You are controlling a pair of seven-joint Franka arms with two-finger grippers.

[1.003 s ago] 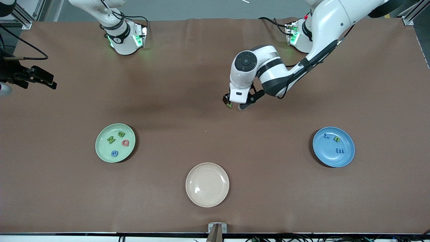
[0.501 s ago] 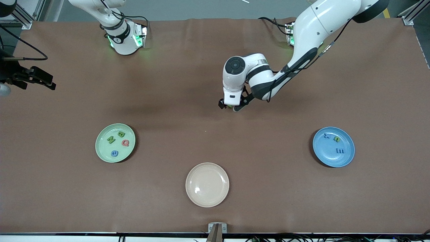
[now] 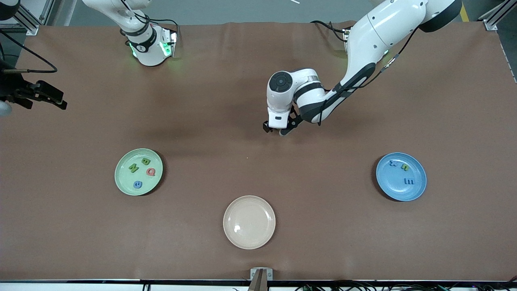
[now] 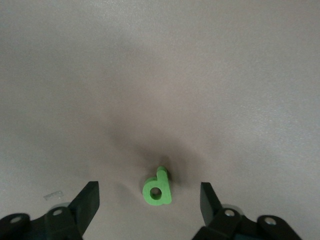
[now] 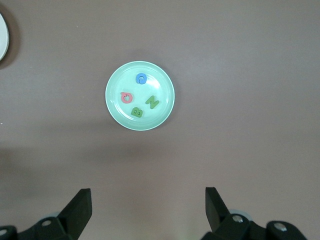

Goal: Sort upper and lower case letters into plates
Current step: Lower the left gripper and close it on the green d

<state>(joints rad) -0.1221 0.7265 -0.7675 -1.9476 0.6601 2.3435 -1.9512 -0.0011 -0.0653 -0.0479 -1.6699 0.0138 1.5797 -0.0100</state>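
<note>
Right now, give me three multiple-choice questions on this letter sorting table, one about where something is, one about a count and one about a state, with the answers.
1. Where does the small green letter lie?
A. on the bare table
B. in the blue plate
C. in the beige plate

2. How many letters lie in the mint green plate?
A. two
B. four
C. six

3. How is the left pincer set?
A. shut on a blue letter
B. open over the green letter
C. shut and empty

Answers:
1 A: the left wrist view shows it on the brown table, no plate under it.
2 B: the right wrist view shows four pieces there.
3 B: its fingers stand apart on either side of the letter, not touching it.
</note>
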